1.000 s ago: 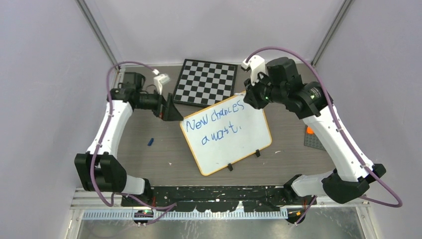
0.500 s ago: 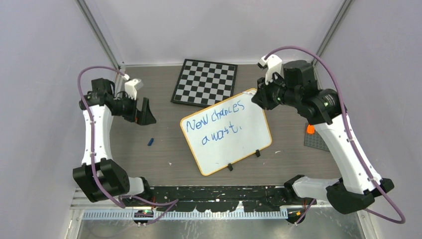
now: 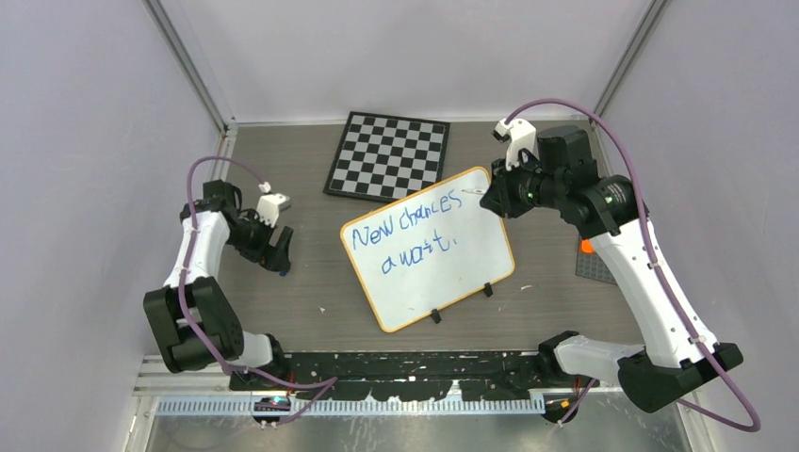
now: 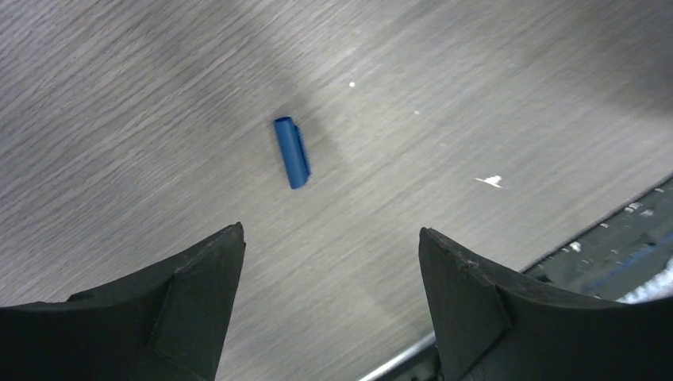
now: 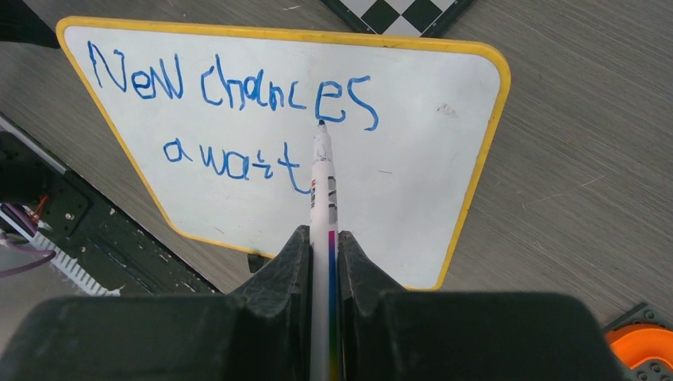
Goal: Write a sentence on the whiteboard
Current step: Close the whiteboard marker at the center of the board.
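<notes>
The whiteboard (image 3: 462, 273), white with an orange rim and two black clips, lies tilted mid-table and reads "New chances await" in blue; it also shows in the right wrist view (image 5: 413, 159). My right gripper (image 3: 492, 193) (image 5: 324, 232) is shut on a white marker (image 5: 322, 175) over the board's far right corner, with the tip (image 3: 468, 191) pointing at the board. My left gripper (image 3: 280, 252) (image 4: 329, 230) is open and empty, low over the table left of the board. A small blue cap (image 4: 292, 152) lies just beyond its fingers.
The chessboard (image 3: 388, 155) lies behind the whiteboard, touching its far edge. A grey plate (image 3: 594, 264) with an orange piece (image 3: 587, 246) sits at the right edge. A black rail (image 3: 415, 363) runs along the near edge.
My left arm has swung left from the board's far left corner, then nearer and lower to the blue cap. My right gripper has shifted right with the marker.
</notes>
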